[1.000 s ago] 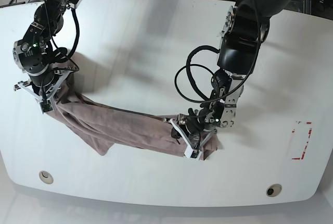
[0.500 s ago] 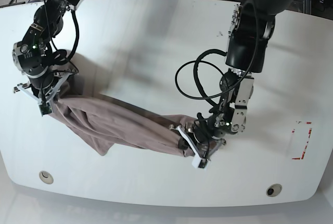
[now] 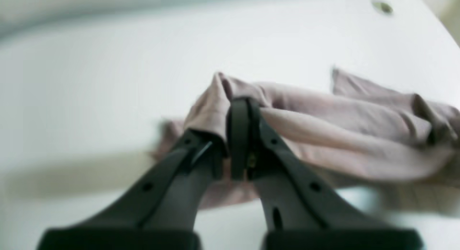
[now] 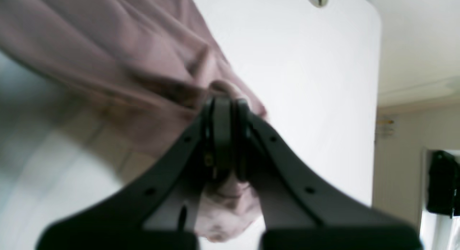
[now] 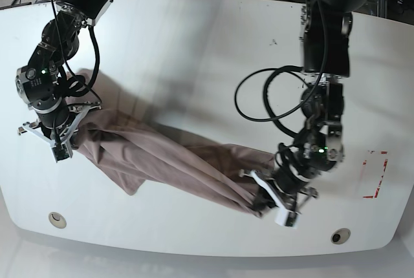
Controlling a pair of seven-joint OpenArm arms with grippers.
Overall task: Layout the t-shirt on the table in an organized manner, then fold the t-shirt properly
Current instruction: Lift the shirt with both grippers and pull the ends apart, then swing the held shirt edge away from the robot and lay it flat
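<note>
The mauve-brown t-shirt (image 5: 174,161) hangs stretched in a bunched, twisted band between my two grippers over the white table (image 5: 194,52). In the base view my left gripper (image 5: 268,202) is low at the right, shut on one end of the shirt. My right gripper (image 5: 63,141) at the left edge is shut on the other end. The left wrist view shows the left gripper (image 3: 240,106) pinching a fold of the t-shirt (image 3: 323,124). Cloth of the t-shirt (image 4: 118,55) is also clamped in the right gripper (image 4: 224,106) in the right wrist view.
Two round grommet holes (image 5: 57,218) (image 5: 340,235) sit near the table's front edge. A red tape mark (image 5: 376,174) lies at the right. Black cables (image 5: 259,97) loop from the left arm. The table's front edge runs close below the left gripper.
The left gripper has carried its end of the shirt right and toward the front edge, stretching the cloth longer. The right gripper has shifted slightly lower at the left edge.
</note>
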